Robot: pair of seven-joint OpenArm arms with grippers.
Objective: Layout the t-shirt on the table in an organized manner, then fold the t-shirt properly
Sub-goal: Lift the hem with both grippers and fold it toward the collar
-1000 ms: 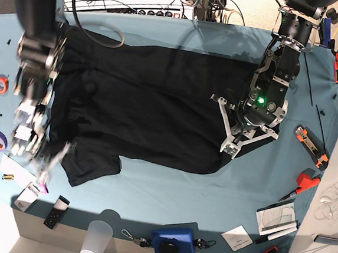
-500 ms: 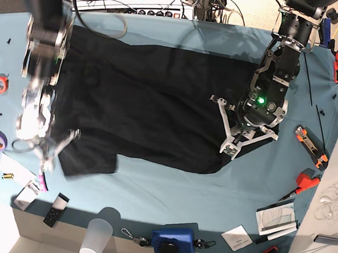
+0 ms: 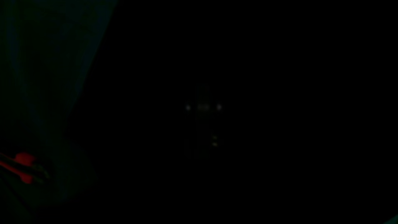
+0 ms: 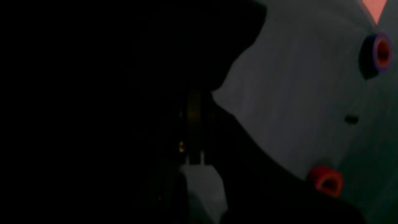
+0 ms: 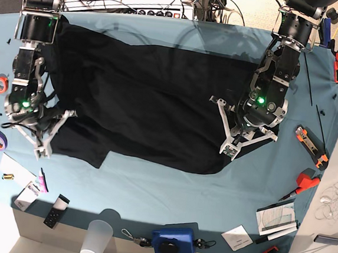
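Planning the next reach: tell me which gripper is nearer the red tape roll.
Right. The right gripper sits just beside the red tape roll at the shirt's edge; the left gripper is across the shirt.

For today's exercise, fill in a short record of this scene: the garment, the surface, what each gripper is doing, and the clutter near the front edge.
garment: black t-shirt, held up by the grippers, print not showing
surface: table, teal cloth
left gripper: shut, raised at the shirt's edge
right gripper: shut, at the shirt's opposite end
front clutter: plastic cup, blue box
side clutter: tape rolls
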